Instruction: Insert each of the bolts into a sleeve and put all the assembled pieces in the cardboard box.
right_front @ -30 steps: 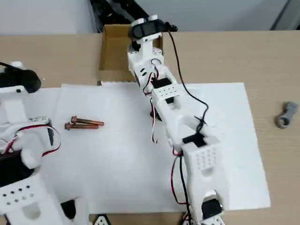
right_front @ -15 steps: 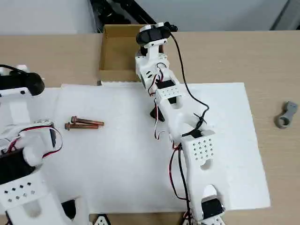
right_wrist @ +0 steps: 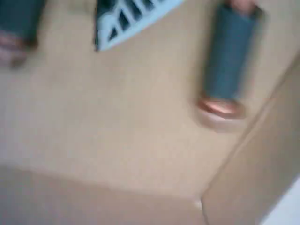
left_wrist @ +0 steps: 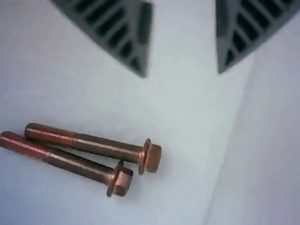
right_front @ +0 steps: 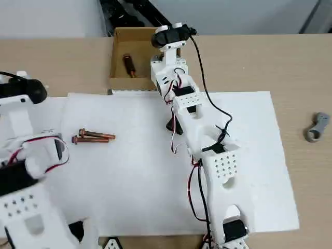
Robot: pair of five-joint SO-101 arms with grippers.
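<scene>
Drop-off done, we judge: assembled piece (right_front: 128,64) inside cardboard box (right_front: 117,52); right gripper (right_wrist: 122,18) over box, state untellable. Left gripper (left_wrist: 180,42), apart, over bolts (left_wrist: 93,146) outside box; grasp one next.

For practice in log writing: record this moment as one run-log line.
cardboard box: two sleeved bolts inside | white sheet: two bare bolts, side by side | left gripper: open, empty | right arm: over box

two copper bolts (right_front: 96,135) — side by side on white sheet (right_front: 129,181) | two sleeved bolts (right_front: 128,64) — lying in cardboard box (right_front: 129,83)
</scene>
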